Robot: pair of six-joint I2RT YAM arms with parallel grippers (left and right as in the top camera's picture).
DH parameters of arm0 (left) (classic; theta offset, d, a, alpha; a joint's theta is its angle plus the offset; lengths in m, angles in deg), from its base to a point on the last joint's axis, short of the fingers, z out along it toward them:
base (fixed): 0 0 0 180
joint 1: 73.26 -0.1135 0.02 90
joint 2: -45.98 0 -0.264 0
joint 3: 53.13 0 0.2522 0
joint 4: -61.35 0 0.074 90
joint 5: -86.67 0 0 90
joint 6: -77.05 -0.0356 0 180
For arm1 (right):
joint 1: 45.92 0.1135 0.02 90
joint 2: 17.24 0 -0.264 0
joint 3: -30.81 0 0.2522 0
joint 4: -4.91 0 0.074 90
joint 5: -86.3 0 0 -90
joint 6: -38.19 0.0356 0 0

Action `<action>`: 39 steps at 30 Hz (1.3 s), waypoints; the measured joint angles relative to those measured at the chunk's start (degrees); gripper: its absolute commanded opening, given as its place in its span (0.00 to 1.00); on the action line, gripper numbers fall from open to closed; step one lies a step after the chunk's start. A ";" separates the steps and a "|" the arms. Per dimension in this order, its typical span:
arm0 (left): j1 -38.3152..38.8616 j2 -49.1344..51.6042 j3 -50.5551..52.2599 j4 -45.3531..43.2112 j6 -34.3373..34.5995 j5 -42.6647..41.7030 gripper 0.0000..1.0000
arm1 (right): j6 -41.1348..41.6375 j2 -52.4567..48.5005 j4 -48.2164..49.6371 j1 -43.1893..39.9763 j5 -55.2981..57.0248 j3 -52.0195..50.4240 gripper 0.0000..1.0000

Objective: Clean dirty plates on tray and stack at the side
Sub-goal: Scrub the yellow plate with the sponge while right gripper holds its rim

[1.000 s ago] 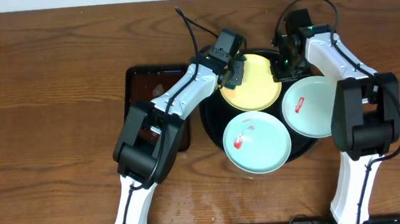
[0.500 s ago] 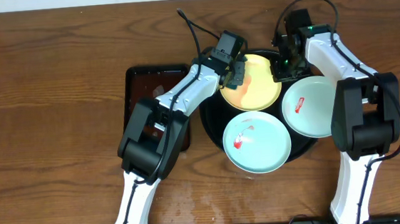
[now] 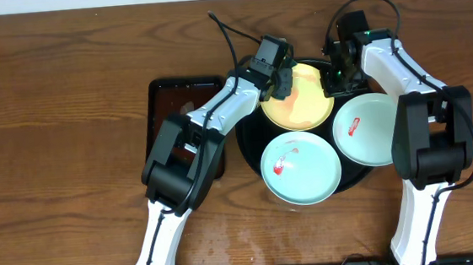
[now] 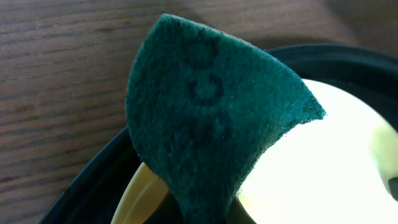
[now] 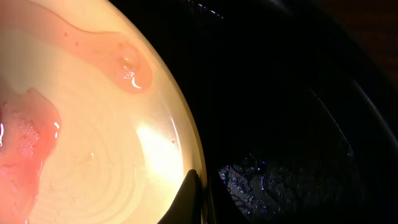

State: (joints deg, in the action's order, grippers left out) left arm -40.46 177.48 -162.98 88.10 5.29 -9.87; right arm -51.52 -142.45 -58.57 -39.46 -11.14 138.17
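Near the middle of the counter (image 3: 64, 95), slightly toward its far edge, sits the round black tray (image 3: 249, 148) with a low rim, carrying all three glossy round plates. The pale yellow plate (image 3: 302, 106) lies at the tray's far side. One mint-white plate (image 3: 301, 168) lies at the near side. The other mint-white plate (image 3: 370, 130) lies at the right and overhangs the rim. Each mint plate bears a small red smear. In the right wrist view the yellow plate shows a thin, watery pink film (image 5: 25, 143) and a separate pink droplet (image 5: 134, 71) on its shiny glaze.

The left gripper (image 3: 281, 80) is over the far-left edge of the yellow plate, its jaws clamped on a coarse, fibrous dark-green scouring pad (image 4: 211, 124). The pad fills about a third of the left wrist view and leaves the dark jaw tips showing at the bottom edge. The right gripper (image 3: 336, 74) is at the yellow plate's right rim with its jaws closed. Both dark fingertips show there, and whether they pinch the rim is hard to make out.

A rectangular dark-brown tray (image 3: 167, 104) lies left of the black one, partly covered by the left arm.
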 measured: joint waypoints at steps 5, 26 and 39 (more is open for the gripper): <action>0.04 0.46 0.00 -3.02 2.16 -0.20 0.08 | 0.02 0.00 0.00 0.00 0.00 0.00 0.02; -0.20 0.59 0.92 -4.57 6.97 -12.44 0.08 | 0.00 0.00 -0.02 0.00 -0.02 0.00 0.02; -5.03 -10.38 2.27 -2.73 10.10 -17.00 0.08 | -0.13 0.00 -0.09 0.02 -0.42 0.00 0.03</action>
State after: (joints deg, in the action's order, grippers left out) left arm -45.49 167.10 -160.71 85.37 15.39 -26.88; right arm -51.65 -142.45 -58.65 -39.44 -11.56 138.17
